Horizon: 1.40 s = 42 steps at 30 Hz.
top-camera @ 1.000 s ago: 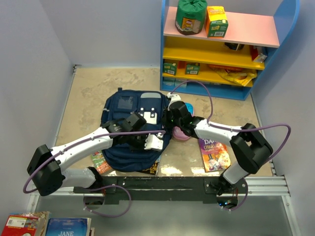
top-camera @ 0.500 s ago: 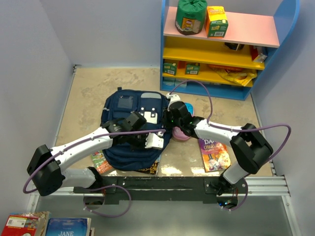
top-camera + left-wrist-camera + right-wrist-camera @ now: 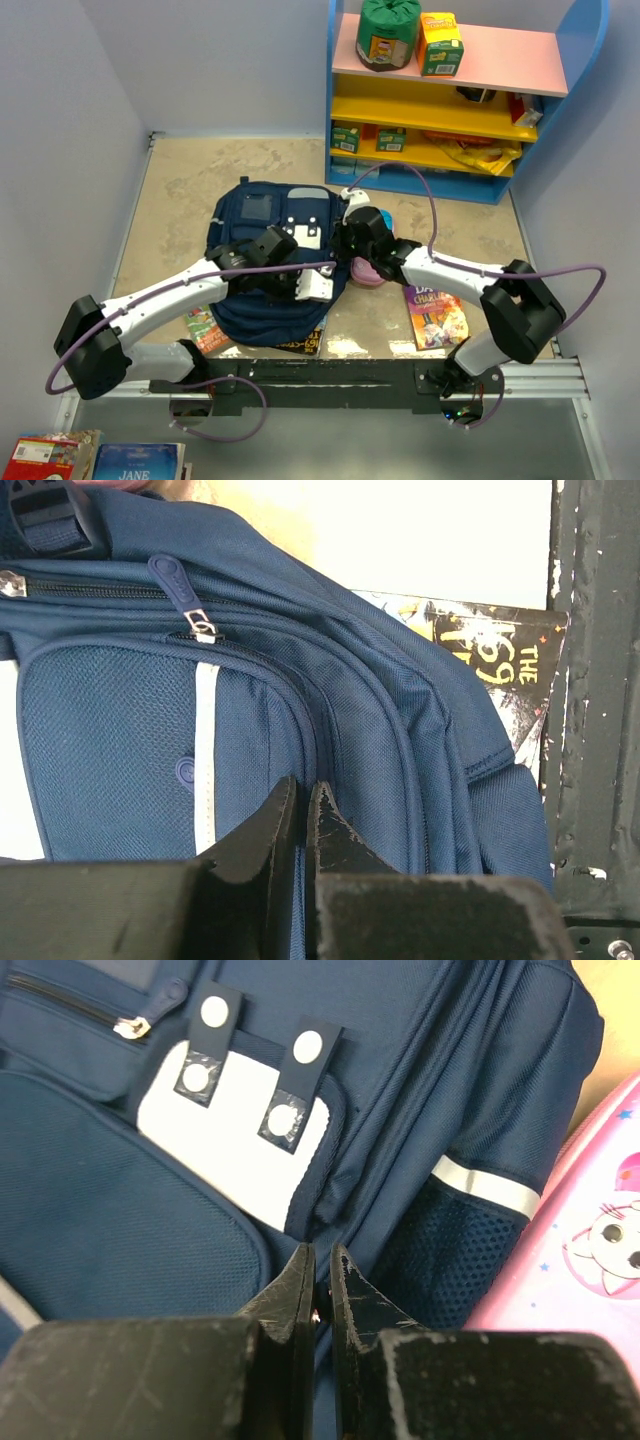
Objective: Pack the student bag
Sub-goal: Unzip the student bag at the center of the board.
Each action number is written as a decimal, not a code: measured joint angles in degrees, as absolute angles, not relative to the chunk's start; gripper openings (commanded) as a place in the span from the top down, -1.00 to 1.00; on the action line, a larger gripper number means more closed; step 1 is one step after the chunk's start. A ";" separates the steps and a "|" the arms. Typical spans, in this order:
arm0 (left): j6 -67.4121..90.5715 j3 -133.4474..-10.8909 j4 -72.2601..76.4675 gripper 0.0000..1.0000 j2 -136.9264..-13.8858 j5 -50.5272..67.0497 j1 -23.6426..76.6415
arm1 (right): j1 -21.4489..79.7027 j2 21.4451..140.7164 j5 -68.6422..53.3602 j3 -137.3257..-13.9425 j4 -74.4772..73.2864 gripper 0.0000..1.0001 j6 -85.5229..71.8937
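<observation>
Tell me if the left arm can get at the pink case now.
Probably not: the pink case lies beyond the bag, and the right gripper sits low at the bag's edge right beside it, blocking the way. The left gripper is shut.

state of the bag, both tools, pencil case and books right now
student bag, flat, front up
left tool, shut at a bag seam
right tool, shut against the bag's side
pink pencil case, lying beside the bag
black book, closed, partly under the bag
colourful book, closed, cover up
</observation>
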<state>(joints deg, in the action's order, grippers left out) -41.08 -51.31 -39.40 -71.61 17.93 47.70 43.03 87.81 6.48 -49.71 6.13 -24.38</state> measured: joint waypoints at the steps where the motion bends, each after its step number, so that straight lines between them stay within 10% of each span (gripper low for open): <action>1: -41.06 -51.40 -39.38 1.00 -71.61 17.93 47.70 | 43.00 86.91 6.55 -49.39 6.17 1.00 -24.36; 42: -16.23 -67.88 -32.03 1.00 -76.64 16.08 37.15 | 51.13 65.41 -2.70 -36.40 18.35 1.00 -37.91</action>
<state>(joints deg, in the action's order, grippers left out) -16.23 -67.88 -32.03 -76.64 16.08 37.15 51.13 65.41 -2.70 -36.40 18.35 -37.91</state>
